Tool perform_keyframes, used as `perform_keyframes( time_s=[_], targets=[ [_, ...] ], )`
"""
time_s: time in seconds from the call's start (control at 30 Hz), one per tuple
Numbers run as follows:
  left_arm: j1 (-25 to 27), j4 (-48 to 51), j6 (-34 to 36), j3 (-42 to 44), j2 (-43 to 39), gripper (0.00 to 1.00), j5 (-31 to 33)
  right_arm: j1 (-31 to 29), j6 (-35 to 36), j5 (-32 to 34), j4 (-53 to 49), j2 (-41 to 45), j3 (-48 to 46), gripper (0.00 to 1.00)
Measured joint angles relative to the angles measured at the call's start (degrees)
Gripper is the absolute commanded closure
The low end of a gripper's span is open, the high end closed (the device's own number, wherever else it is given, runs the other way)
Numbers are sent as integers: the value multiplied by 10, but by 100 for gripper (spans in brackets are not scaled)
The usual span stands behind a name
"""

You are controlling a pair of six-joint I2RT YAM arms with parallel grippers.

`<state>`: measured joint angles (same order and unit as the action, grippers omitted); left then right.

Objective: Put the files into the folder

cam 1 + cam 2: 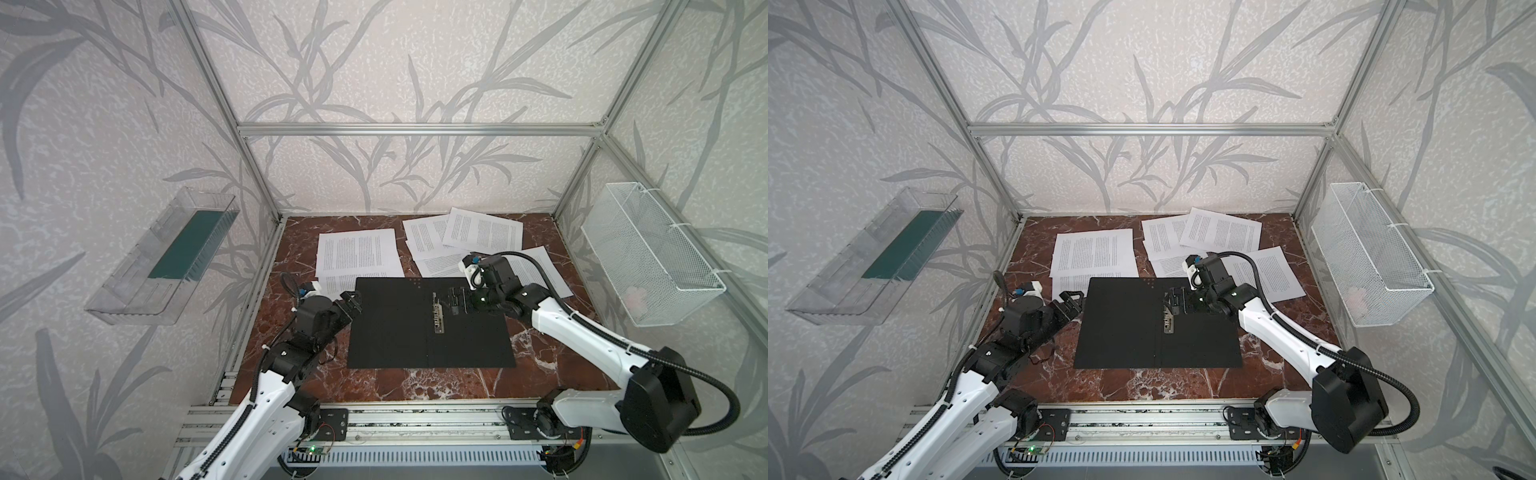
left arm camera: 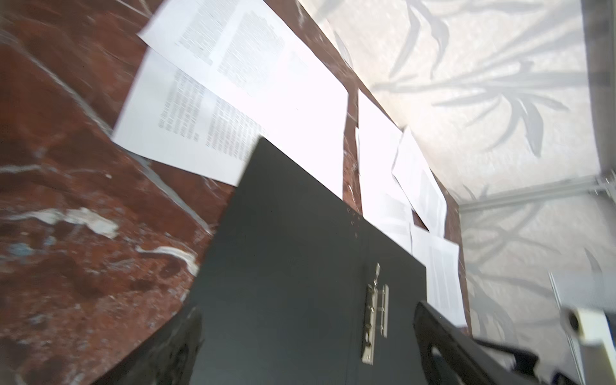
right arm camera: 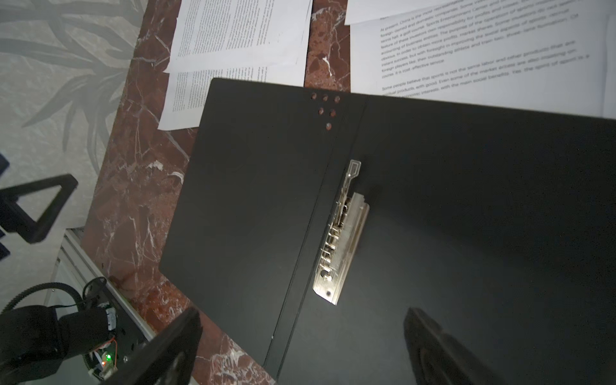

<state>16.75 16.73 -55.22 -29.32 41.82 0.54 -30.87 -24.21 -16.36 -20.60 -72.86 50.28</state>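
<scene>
Right end effector (image 1: 455, 300), jaws apart and empty over the open folder (image 1: 390, 332), could snag its spine clip (image 1: 438, 318) and drag it across the files (image 1: 357, 253).

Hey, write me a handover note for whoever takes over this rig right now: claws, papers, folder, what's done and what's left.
Left claw: open, empty, at the folder's far left corner.
Right claw: open, empty, at the metal clip.
Folder: lies open on the table, black inside up, nothing in it.
Files: all loose on the table beyond the folder, in two overlapping clusters; some edges sit under the folder's far edge.
Done: folder opened.
Left: every sheet has yet to go in.
</scene>
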Motion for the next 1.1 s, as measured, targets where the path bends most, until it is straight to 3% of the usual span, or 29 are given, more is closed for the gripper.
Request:
perform_keyframes(
  time_s=[0.2, 0.43, 0.9, 1.1],
  targets=[
    [-103, -9, 7, -49, 141, 1, -24, -7, 7, 16, 67, 54, -66, 1],
    [-198, -70, 42, -154, 334, 7, -92, -52, 9, 49, 148, 50, -132, 1],
    [-277, -33, 175, -382, 598, 13, -174, -64, 2, 38, 268, 61, -174, 1],
    [-312, -35, 209, -412, 690, 13, -240, -68, 0, 22, 299, 61, -179, 1]
  ],
)
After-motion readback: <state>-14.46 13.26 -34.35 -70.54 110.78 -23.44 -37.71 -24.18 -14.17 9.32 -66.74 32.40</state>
